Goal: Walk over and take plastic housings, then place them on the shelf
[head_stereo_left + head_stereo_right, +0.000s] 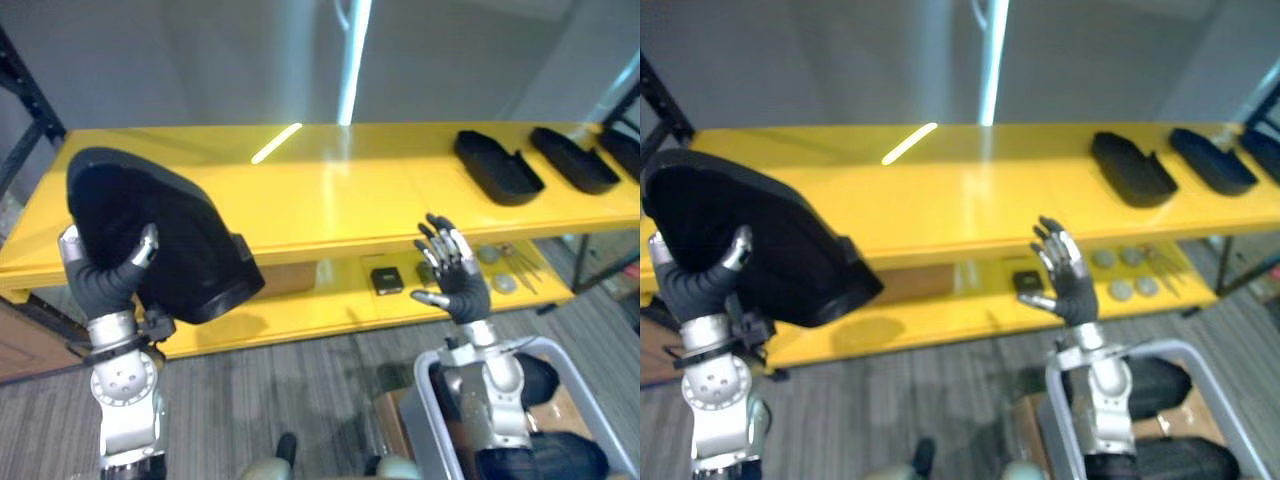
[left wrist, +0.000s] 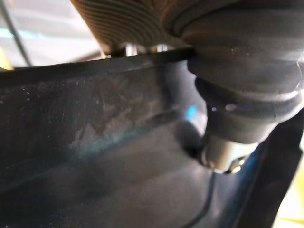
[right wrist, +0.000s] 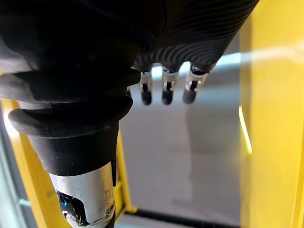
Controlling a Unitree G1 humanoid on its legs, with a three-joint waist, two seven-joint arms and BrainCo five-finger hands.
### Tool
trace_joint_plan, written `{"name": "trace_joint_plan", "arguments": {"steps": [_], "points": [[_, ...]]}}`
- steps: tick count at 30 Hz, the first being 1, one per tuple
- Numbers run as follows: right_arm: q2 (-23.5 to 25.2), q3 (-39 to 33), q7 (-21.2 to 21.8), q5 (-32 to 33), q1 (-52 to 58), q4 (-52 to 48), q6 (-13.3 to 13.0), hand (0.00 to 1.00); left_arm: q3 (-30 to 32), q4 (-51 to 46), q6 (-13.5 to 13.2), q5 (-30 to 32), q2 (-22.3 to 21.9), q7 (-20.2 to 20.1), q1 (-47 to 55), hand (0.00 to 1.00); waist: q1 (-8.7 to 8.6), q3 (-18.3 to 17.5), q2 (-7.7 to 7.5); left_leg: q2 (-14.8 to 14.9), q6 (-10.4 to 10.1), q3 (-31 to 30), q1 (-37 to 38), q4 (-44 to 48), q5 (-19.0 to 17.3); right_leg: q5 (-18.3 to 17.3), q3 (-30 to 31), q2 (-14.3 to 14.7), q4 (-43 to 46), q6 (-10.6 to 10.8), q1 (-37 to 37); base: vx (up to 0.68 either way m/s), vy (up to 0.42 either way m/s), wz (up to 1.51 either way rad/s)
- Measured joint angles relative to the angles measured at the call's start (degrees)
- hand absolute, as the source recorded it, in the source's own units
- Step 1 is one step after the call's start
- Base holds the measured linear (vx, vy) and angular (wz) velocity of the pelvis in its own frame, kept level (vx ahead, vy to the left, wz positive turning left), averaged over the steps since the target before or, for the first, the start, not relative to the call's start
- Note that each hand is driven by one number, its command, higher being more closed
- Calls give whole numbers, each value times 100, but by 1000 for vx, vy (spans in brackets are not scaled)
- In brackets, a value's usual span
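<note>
The placing step is in hand: the left hand (image 1: pixel 110 275) grips a large black plastic housing (image 1: pixel 175 235), thumb curled over its face, raised in front of the left end of the yellow shelf (image 1: pixel 340 190). Next it probably has to carry the housing over the front edge and set it flat, well apart from the housings already lying at the right end (image 1: pixel 497 167). The right hand (image 1: pixel 455 275) hovers with fingers spread and empty above a grey bin (image 1: pixel 428 425). The left wrist view adds the thumb pressed against the housing's dark inner wall – the right wrist view, straight fingers (image 3: pixel 164 90).
</note>
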Motion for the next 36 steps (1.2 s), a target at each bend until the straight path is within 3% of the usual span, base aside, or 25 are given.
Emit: {"name": "trace_joint_plan", "arguments": {"steps": [3, 6, 9, 16, 20, 24, 30, 36], "points": [[-12, -43, -11, 212, -40, 16, 121, 0, -97, -101, 8, 17, -268, -162, 198, 100, -5, -46, 141, 51, -35, 178, -81, 368, -15, 13, -228, 108, -216, 2, 370, 257, -139, 52], [-2, -139, -19, 214, -49, 17, 123, 0, -223, -337, -17, 28, -280, -221, 200, 100, -26, -79, 193, 156, -33, 520, 16, 360, -14, 10, -342, 236, -203, -4, 574, 147, -61, 59], [37, -174, -42, 191, -28, 17, 139, 0, -366, -406, -66, 19, -294, -320, 198, 100, -39, -90, 210, 174, -31, 627, 117, 338, -12, -80, -347, 279, -188, -141, 773, 95, -59, 37], [377, -185, -703, 77, 224, -25, -70, 0, -504, -411, -138, -2, -353, -476, 207, 100, -137, -197, 260, 187, -32, 876, 365, 87, -13, -122, -289, 280, -183, -207, 842, 11, -38, -8], [750, -120, -1024, -156, 592, -330, -150, 0, -496, -428, -192, -506, -416, -663, 241, 100, -174, -226, 221, 192, -5, 1202, 491, -73, -61, -129, -112, 267, -179, -219, 768, -52, 20, -30], [857, -26, -1027, -372, 789, -613, -129, 0, -495, -453, -214, -939, -618, -733, 494, 100, -224, -258, 162, 191, -24, 1419, 483, -126, -124, -139, 32, 252, -193, -232, 638, -86, 26, -27], [918, -171, -914, -231, 1276, -711, 25, 0, -514, -542, -262, -931, -716, -709, 835, 100, -283, -380, -15, 179, -47, 1428, 233, 10, -110, -230, 34, 264, -386, -256, 554, -85, -29, -1], [692, -554, -742, 98, 1316, -712, -26, 0, -579, -634, -460, -948, -909, -779, 882, 100, -449, -413, 341, 281, -84, 1562, 198, 16, -110, -361, 10, 279, -76, -251, 427, -63, -42, -1]]}}
